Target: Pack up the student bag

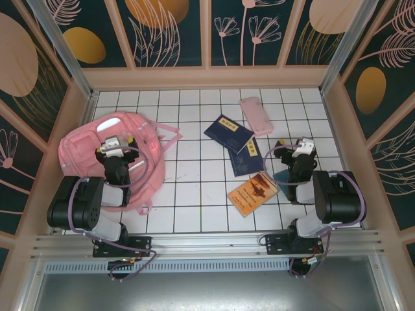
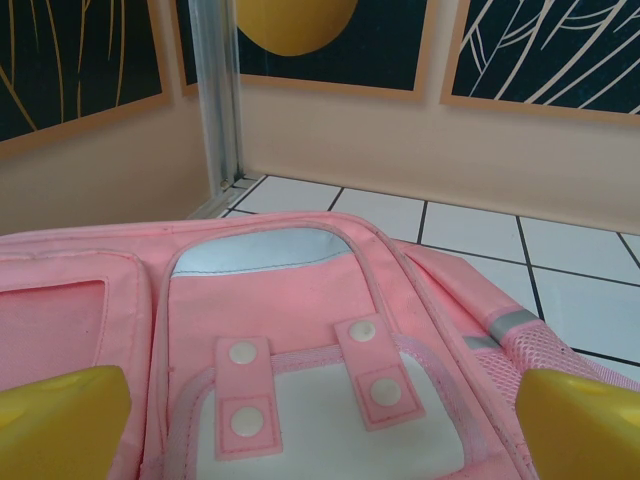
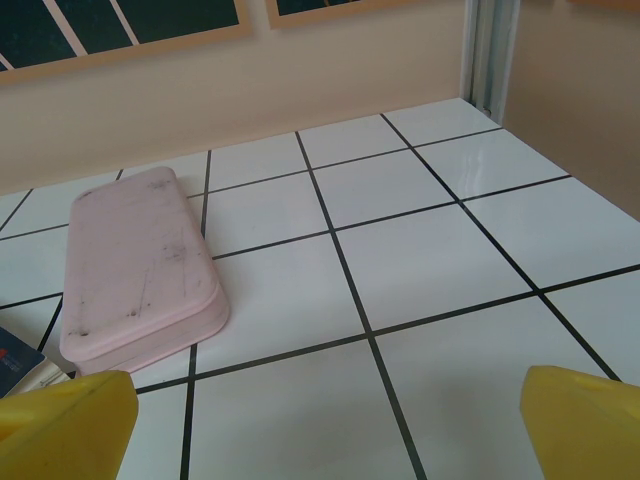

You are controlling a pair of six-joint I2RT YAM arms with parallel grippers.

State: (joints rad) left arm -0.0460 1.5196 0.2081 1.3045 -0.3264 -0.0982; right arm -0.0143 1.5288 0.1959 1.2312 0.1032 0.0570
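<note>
The student bag, a large soft pink backpack, lies flat at the left of the tiled table. My left gripper hovers just over it, open and holding nothing. In the left wrist view the bag's front pocket with its snap tabs sits between my yellow fingertips. My right gripper stands open over bare tiles at the right. From the right wrist view its fingertips frame empty floor, and a flat pink pencil case lies ahead to the left.
Two dark blue books lie mid-table, an orange book nearer me, the pink pencil case further back. A teal item lies by the right arm. Walls close in the table on three sides.
</note>
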